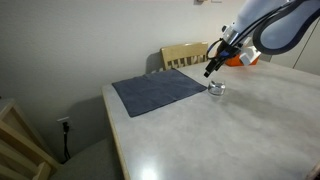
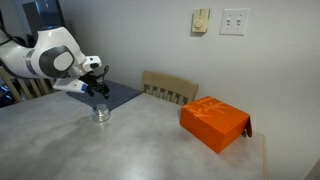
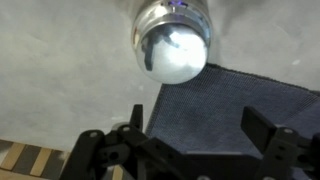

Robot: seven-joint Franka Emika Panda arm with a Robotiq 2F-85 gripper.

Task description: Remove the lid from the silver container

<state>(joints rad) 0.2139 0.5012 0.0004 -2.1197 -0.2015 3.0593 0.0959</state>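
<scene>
The silver container (image 1: 216, 89) (image 2: 101, 114) is a tiny round shiny tin standing on the grey table, just off the corner of a blue-grey cloth. In the wrist view the container (image 3: 160, 15) sits at the top, and the lid (image 3: 178, 55) shows as a bright round face that seems to sit on it. My gripper (image 1: 211, 69) (image 2: 97, 91) hangs slightly above and beside the tin, over the cloth's edge. The gripper (image 3: 200, 130) is open. Its dark fingers (image 3: 267, 125) stand wide apart with only cloth between them.
The blue-grey cloth (image 1: 160, 92) (image 2: 122, 94) (image 3: 230, 100) lies flat on the table (image 1: 230, 130). An orange box (image 2: 213, 123) rests near the table's far side. A wooden chair (image 2: 170, 88) (image 1: 185, 55) stands against the table's edge, and wooden slats (image 1: 20, 140) beside it.
</scene>
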